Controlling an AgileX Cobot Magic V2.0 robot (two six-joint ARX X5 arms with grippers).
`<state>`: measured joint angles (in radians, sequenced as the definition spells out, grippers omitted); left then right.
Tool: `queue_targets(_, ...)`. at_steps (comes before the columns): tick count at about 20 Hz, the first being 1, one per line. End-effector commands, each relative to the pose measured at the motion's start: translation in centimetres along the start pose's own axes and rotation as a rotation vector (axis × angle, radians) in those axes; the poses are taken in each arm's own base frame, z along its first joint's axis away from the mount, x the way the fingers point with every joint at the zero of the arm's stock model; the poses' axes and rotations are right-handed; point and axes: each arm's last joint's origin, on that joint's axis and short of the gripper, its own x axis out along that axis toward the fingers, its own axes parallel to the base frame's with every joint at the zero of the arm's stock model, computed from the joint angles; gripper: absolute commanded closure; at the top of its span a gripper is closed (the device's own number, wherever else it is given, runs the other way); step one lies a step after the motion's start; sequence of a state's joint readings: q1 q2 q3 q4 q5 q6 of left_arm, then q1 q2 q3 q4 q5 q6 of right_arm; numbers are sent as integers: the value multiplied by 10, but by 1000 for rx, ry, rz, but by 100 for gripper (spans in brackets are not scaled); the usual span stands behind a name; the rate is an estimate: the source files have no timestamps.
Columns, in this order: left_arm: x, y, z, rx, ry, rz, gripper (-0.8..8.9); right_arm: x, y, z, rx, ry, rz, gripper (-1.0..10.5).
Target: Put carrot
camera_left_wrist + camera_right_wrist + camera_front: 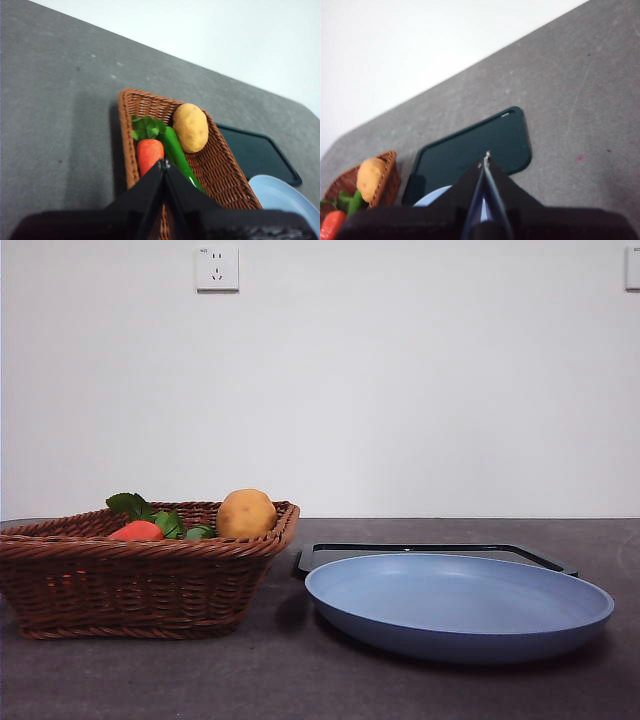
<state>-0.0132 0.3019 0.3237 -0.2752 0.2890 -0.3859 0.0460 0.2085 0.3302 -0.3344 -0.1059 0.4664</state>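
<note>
The red-orange carrot with a green leafy top lies in the brown wicker basket at the front left, beside a yellow-tan potato and a small green vegetable. In the left wrist view the carrot lies just beyond my left gripper, which is shut, empty and above the basket. My right gripper is shut and empty, high above the blue plate and dark tray. Neither arm shows in the front view.
A blue plate sits at the front right, partly over a dark flat tray behind it. The table top is dark grey. A white wall with a socket stands behind.
</note>
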Motion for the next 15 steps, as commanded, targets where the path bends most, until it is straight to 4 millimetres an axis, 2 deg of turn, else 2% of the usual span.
queue_targets(1, 7, -6, 19, 85, 56, -20, 807, 3, 7, 15, -92, 39, -14, 943)
queue_targets(4, 19, -11, 34, 92, 144, -70, 807, 14, 11, 23, -150, 139, -15, 943)
queue_targets(8, 39, -14, 46, 93, 276, -125, 807, 34, 13, 24, -144, 338, 19, 943)
queue_targets(12, 56, -19, 50, 126, 421, -136, 807, 56, 11, 18, -114, 560, 86, 943)
queue_targets(15, 69, -24, 49, 158, 538, -158, 801, 76, 5, 5, -72, 726, 126, 888)
